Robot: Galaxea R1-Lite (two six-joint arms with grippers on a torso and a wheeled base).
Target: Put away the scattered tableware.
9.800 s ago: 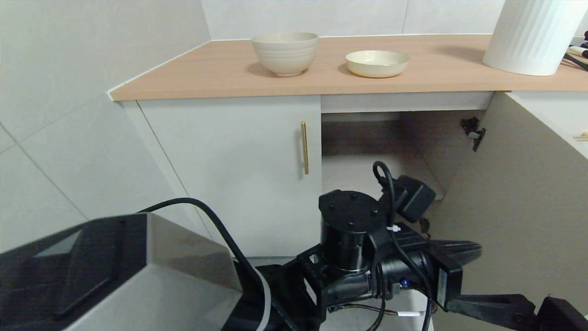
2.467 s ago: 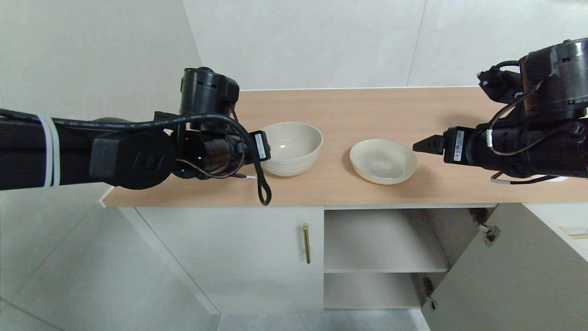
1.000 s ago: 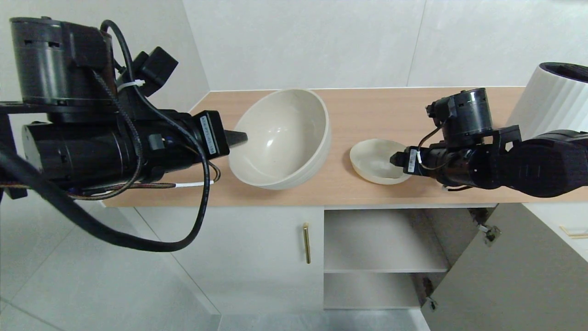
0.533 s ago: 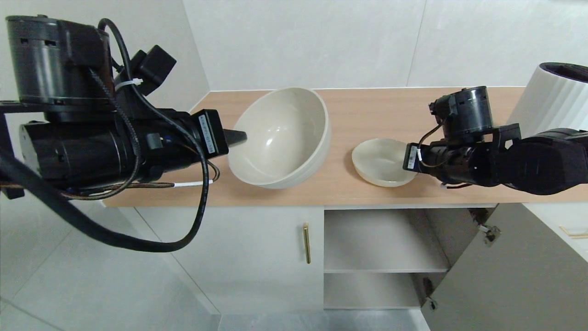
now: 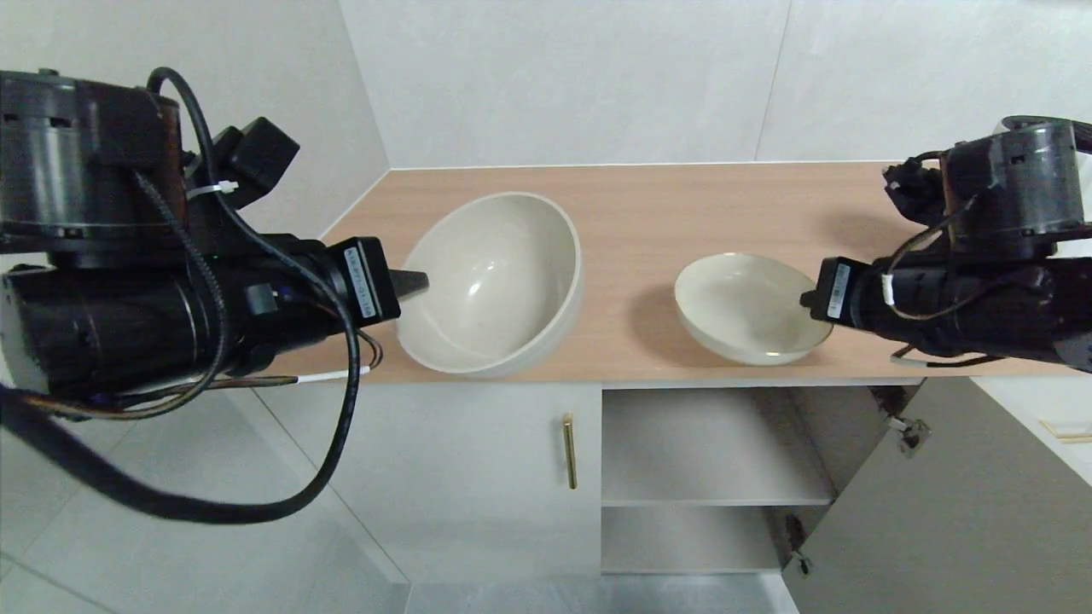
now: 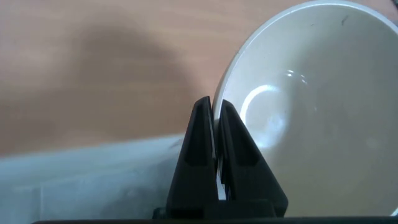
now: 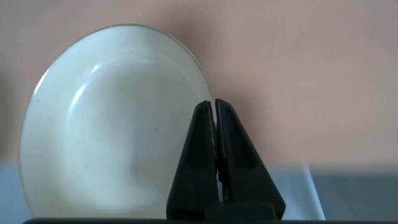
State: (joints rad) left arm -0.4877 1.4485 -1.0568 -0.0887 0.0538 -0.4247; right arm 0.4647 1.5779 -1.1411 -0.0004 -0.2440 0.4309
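Left gripper clamped on the rim of the big bowl, centre-left of the head view, bowl tilted. Right gripper pinching the rim of the shallow dish, centre-right. Both look lifted off the countertop, judging by shadows, but that's hard to confirm.

Black left arm and right arm with drum-shaped joints and a white label at each wrist. A black cable loops off the left arm, which carries a white zip tie. The left pincer and right pincer taper to black wedges.
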